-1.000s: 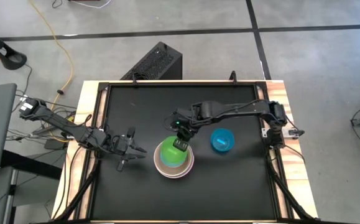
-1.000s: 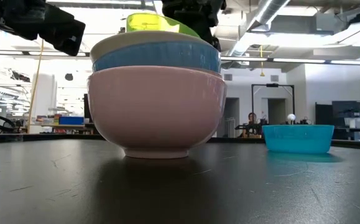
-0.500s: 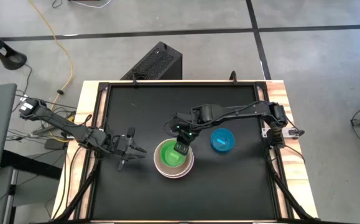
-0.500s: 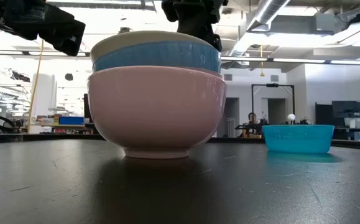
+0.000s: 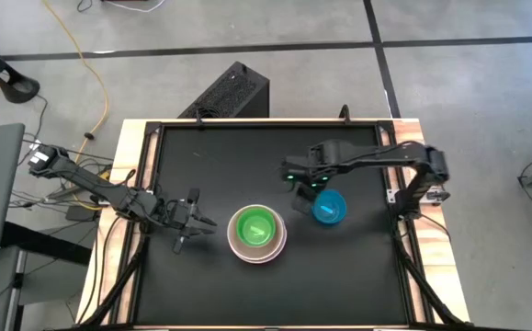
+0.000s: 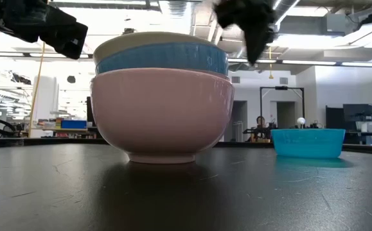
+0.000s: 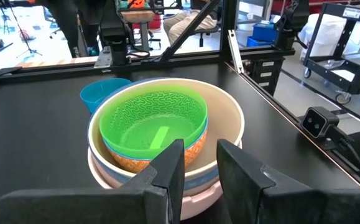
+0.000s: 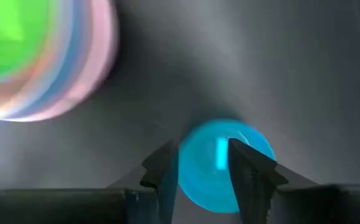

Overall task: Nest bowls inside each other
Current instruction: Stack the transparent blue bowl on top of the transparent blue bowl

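Note:
A stack of nested bowls stands near the table's middle: pink outermost, then blue and cream-white, with the green bowl innermost. A small teal bowl rests on its base, alone, to the right of the stack. My right gripper hangs open in the air between the stack and the teal bowl, pointing down, and the teal bowl shows far below its fingers. My left gripper waits level just left of the stack, open by a narrow gap, holding nothing.
The black tabletop has a raised frame along its edges. Bare black surface lies at the far side and the near side of the table. A black box stands on the floor beyond the far edge.
My right gripper has let go of the green bowl, which was tilted above the stack and now lies level inside it. The gripper has then swung toward the table's right, over the teal bowl's left side, tipping to point more steeply down.

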### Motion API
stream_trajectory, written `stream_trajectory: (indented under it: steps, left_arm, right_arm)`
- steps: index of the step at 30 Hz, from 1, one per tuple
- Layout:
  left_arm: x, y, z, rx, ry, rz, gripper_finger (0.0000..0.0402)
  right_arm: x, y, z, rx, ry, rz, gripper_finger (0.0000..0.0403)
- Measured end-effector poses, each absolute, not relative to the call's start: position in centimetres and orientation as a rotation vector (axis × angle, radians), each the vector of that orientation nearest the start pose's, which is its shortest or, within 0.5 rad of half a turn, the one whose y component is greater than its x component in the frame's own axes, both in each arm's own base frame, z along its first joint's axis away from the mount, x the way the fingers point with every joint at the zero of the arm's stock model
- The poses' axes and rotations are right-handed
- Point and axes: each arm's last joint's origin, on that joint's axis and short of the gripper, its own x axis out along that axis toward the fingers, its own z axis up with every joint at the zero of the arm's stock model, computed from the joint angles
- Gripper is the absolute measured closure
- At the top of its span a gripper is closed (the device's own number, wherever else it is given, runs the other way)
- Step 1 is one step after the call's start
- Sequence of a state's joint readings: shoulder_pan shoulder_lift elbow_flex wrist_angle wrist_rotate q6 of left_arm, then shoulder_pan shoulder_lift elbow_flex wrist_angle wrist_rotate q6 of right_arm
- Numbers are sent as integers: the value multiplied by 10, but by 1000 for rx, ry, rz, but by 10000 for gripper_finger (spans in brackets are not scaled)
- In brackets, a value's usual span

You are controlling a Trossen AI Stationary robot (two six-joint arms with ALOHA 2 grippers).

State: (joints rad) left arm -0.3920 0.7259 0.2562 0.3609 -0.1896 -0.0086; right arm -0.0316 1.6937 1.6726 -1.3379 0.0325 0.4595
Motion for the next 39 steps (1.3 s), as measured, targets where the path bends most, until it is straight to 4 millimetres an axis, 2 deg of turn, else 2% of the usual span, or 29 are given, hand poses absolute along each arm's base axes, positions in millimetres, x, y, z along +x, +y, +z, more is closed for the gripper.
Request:
stream_trajectory:
  steps: [9,14,20,26,31,34,39]
  left_arm:
    - [153,-57,210,25,110,-200,317]
    - [153,-57,210,25,110,-193,317]
    - [153,-57,210,20,110,-192,317]
    - [153,-57,210,18,110,-192,317]
    - [153,-57,210,19,110,-192,317]
    - [153,-57,210,22,110,-192,317]
    - [153,-57,210,22,111,-193,317]
  right_arm:
    - [237,-26,263,641,1311,-610,254]
    - [212,-28,237,730,1282,-640,248]
    - [197,-29,216,745,1319,-681,245]
    - [193,-33,194,759,1317,-695,245]
    - [194,-37,191,755,1295,-689,248]
    - [195,-40,191,764,1276,-690,269]
    - [195,-42,191,792,1259,-714,336]
